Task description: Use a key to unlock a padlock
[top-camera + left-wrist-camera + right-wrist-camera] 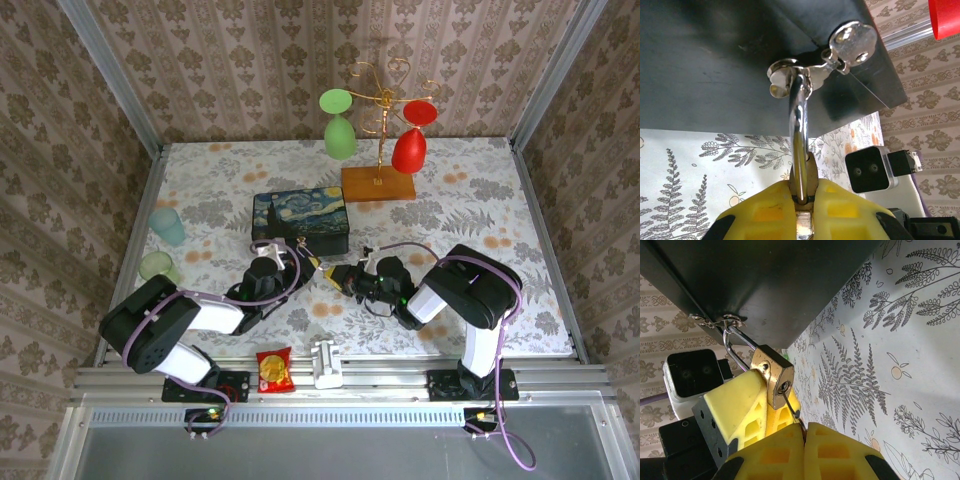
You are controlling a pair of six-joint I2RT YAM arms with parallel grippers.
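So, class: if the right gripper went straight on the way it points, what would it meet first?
Probably the padlock, just ahead of the right gripper; the key it pinches is inserted in it.

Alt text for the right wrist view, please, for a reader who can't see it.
The right gripper, shut, pinches a thin key whose tip sits in the keyhole of a small brass padlock. The left gripper clamps the padlock's body, and the silver shackle hangs through a hasp on a dark box standing on a floral tablecloth.
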